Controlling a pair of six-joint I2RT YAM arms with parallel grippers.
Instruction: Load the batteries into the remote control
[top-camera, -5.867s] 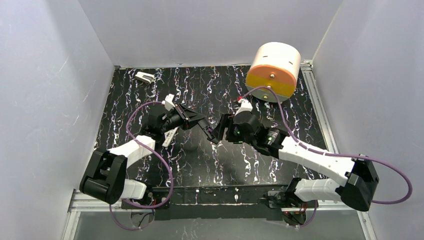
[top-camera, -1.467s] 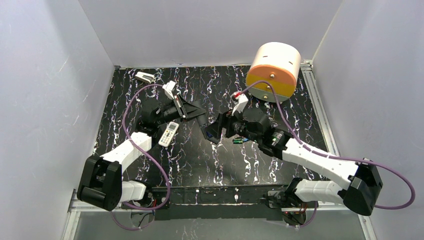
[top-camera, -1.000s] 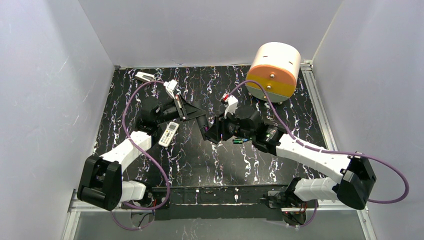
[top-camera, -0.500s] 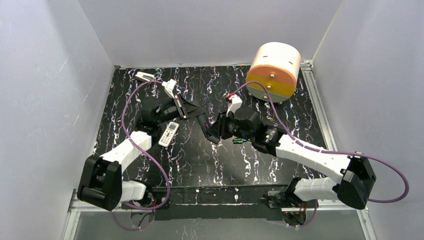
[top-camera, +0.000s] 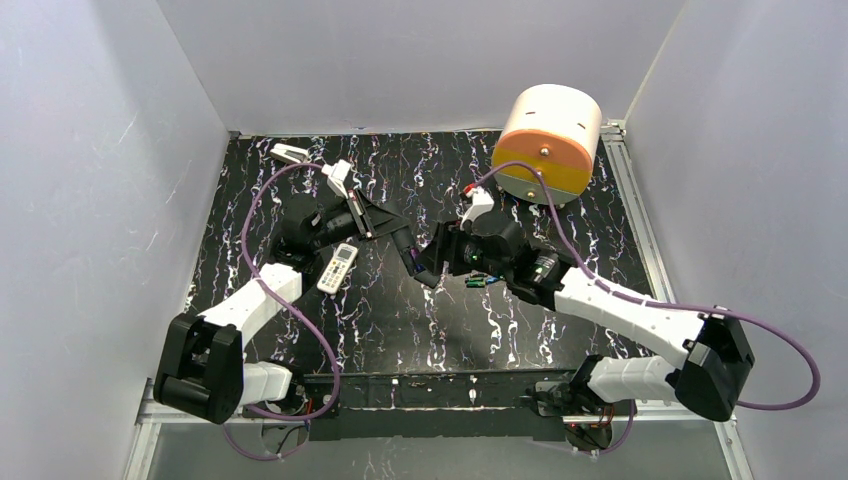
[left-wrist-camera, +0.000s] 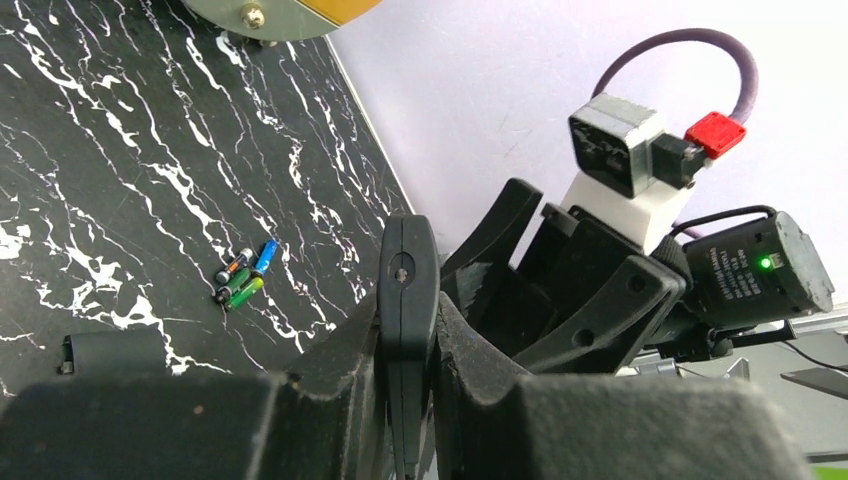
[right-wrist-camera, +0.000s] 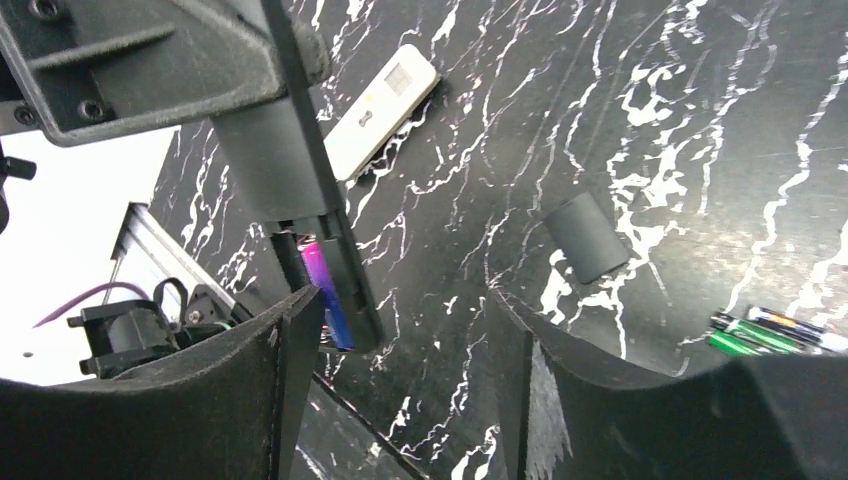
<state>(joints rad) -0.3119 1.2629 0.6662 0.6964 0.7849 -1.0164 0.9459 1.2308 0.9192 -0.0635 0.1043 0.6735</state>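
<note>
The white remote control (top-camera: 338, 267) lies on the black marbled table left of centre, and it also shows in the right wrist view (right-wrist-camera: 383, 95). Several green and blue batteries (top-camera: 480, 281) lie together by the right arm; they show in the left wrist view (left-wrist-camera: 243, 275) and the right wrist view (right-wrist-camera: 775, 332). My left gripper (top-camera: 405, 222) is shut on a black remote control, held above the table. My right gripper (top-camera: 425, 268) is open; the black remote's tip (right-wrist-camera: 335, 280) sits between its jaws (right-wrist-camera: 405, 375), close to the left finger.
A small dark curved piece (right-wrist-camera: 587, 236) lies on the table near the batteries. A cream and orange drum (top-camera: 548, 140) stands at the back right. A small white-and-grey block (top-camera: 290, 153) lies at the back left. White walls enclose the table.
Since 5.9 s ago my left arm has moved back, uncovering the white remote. Over the last second my right wrist has turned a little at the black remote's tip; the left gripper stays shut.
</note>
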